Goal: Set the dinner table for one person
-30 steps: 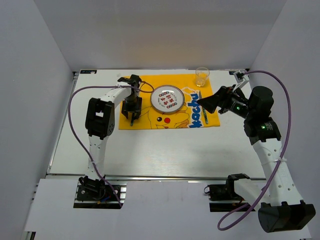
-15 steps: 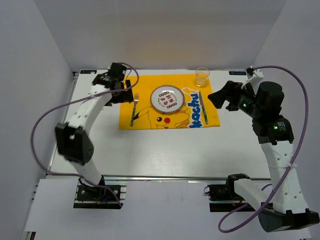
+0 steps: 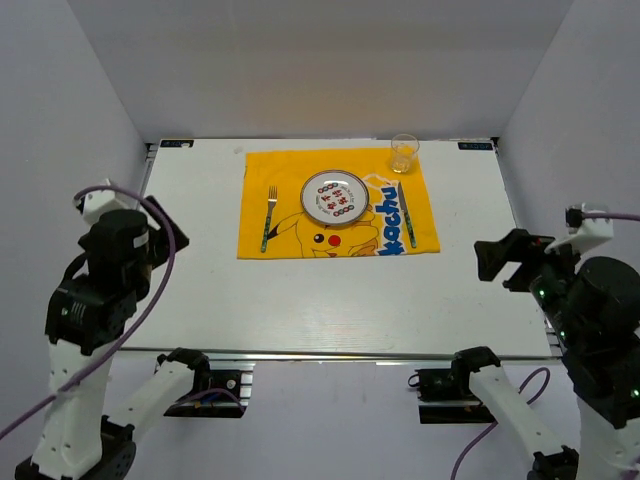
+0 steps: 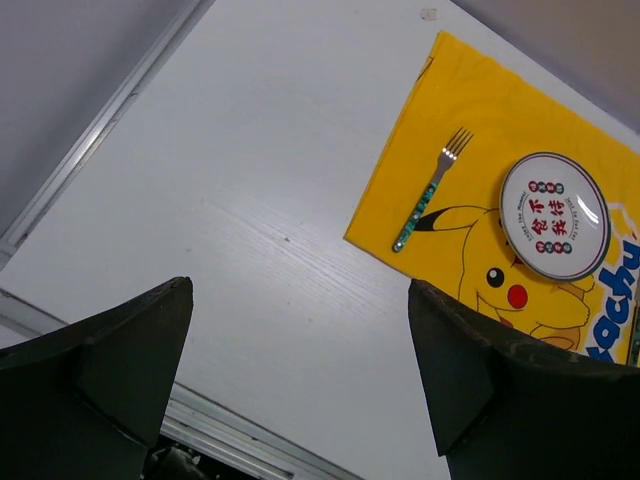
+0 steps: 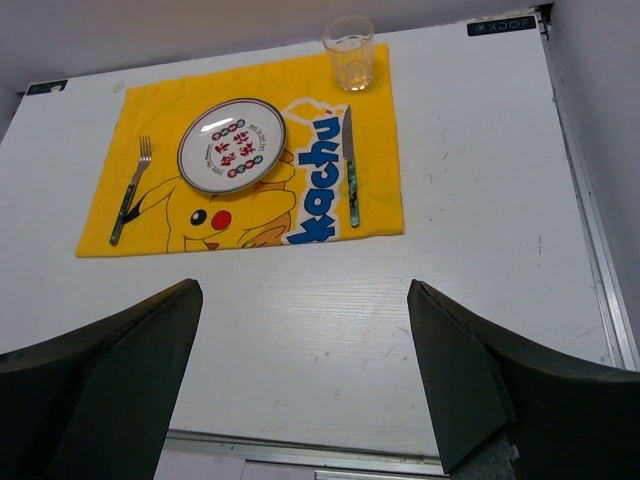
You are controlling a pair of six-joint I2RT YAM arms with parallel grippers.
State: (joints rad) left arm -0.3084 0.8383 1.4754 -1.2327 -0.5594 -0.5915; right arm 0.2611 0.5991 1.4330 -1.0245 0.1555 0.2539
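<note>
The white dinner table carries a yellow Pikachu placemat at the back centre. On the mat are a round patterned plate, a fork to its left and a knife to its right. A clear glass stands at the mat's far right corner. My left gripper is open and empty, raised over the table's left edge. My right gripper is open and empty near the right edge. The left wrist view shows the fork and plate. The right wrist view shows the plate, knife and glass.
A metal rail runs along the table's front edge. White walls close in the back and both sides. Both arm bases sit below the rail.
Both arms have pulled back from the placemat toward the near side, the left from the fork, the right from the knife. Fork and knife stay on the mat.
</note>
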